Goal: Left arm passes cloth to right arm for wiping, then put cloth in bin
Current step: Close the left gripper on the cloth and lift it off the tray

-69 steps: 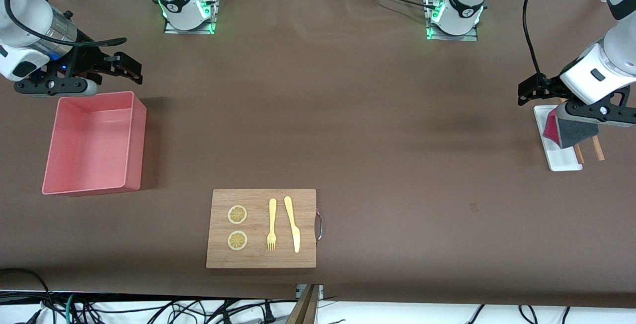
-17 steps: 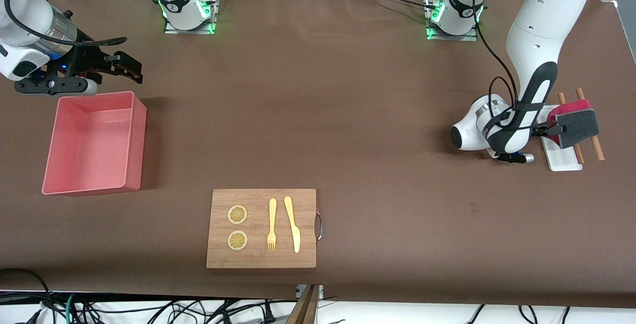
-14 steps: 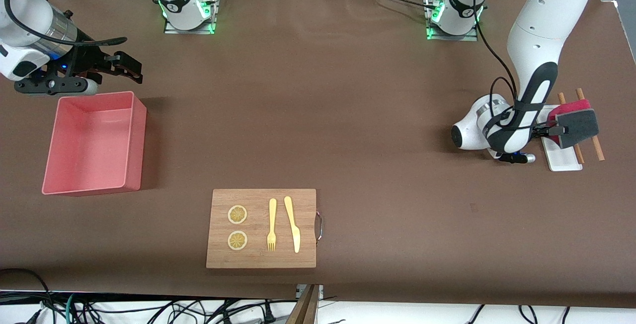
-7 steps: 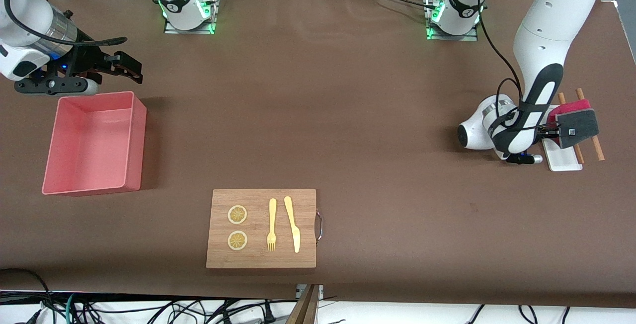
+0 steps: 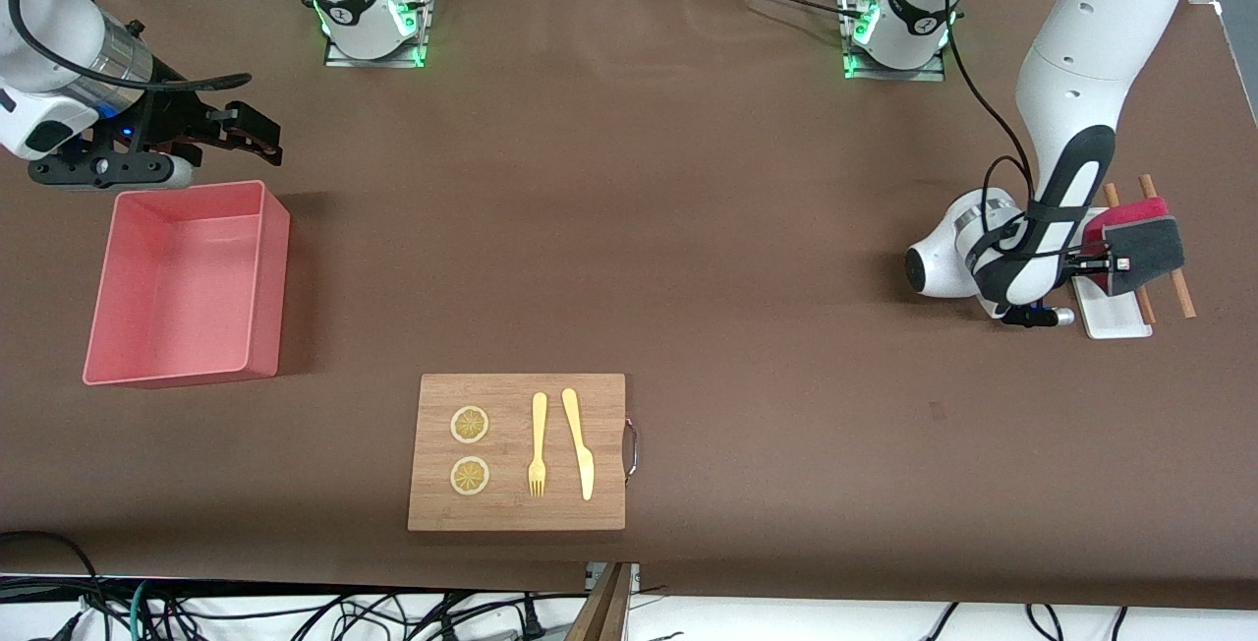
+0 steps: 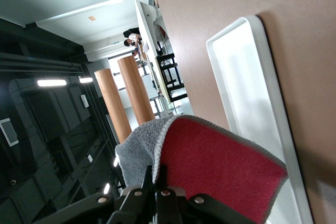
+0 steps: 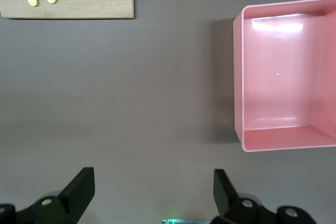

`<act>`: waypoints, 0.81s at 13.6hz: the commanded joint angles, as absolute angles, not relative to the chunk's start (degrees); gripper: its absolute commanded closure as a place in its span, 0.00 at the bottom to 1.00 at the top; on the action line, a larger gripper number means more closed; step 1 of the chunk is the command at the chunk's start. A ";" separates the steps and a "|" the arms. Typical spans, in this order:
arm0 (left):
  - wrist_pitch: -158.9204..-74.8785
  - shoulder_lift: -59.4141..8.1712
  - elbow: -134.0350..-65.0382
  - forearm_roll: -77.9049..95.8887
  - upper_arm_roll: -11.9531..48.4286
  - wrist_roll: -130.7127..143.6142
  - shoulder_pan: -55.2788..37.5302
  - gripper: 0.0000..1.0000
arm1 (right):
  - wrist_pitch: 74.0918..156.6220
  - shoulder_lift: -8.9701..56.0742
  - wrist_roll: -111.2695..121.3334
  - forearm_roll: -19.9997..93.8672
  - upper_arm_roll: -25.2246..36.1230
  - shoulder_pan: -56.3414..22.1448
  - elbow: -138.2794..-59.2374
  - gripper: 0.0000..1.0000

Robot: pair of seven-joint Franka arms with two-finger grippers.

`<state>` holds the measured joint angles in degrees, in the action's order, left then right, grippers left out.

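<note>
The cloth (image 5: pixel 1140 242), magenta-red on one side and dark grey on the other, is pinched in my left gripper (image 5: pixel 1103 261), just over the long white tray (image 5: pixel 1109 317) at the left arm's end of the table. In the left wrist view the cloth (image 6: pixel 210 166) fills the space ahead of the shut gripper (image 6: pixel 160 182). The pink bin (image 5: pixel 187 282) stands at the right arm's end, empty; it also shows in the right wrist view (image 7: pixel 286 72). My right gripper (image 5: pixel 257 138) is open and empty above the table beside the bin's farther edge, waiting.
A wooden board (image 5: pixel 518 451) with two lemon slices (image 5: pixel 470 425), a yellow fork (image 5: pixel 538 444) and a yellow knife (image 5: pixel 579 442) lies near the front camera. Two thick wooden bars of a rack stand out above the white tray.
The left arm swung down beside the tray, closing its gripper on the cloth; in the last half second it barely moved. The right arm has not moved.
</note>
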<state>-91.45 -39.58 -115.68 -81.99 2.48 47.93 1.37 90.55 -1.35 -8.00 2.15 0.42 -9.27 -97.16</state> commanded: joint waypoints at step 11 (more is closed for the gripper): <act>-77.01 -34.28 -79.85 -38.37 2.72 7.93 -4.66 1.00 | 89.38 -1.05 -7.73 2.90 0.18 -10.28 -94.48 0.00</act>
